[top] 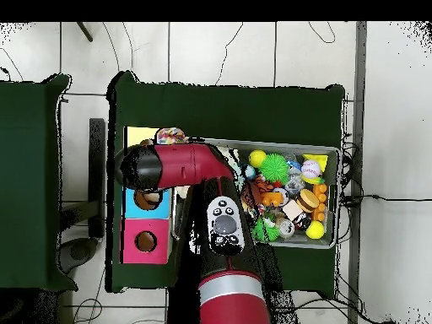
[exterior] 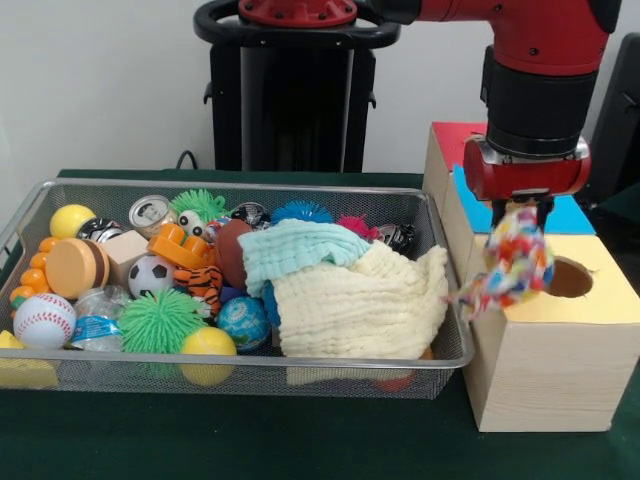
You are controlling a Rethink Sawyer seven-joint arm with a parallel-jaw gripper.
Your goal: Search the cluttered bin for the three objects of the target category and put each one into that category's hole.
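A cream cloth (exterior: 360,305) lies crumpled at the right of the clutter, with a teal cloth (exterior: 295,250) draped over its top. Left of them a green spiky ball (exterior: 160,320) sits between a baseball (exterior: 43,320) and a yellow ball (exterior: 208,343). Behind these are a soccer ball (exterior: 150,275), a toy burger (exterior: 75,267) and a can (exterior: 150,212). All of it sits on a green table (exterior: 300,440). From overhead, cables (top: 380,199) trail across the tiled floor (top: 228,51).
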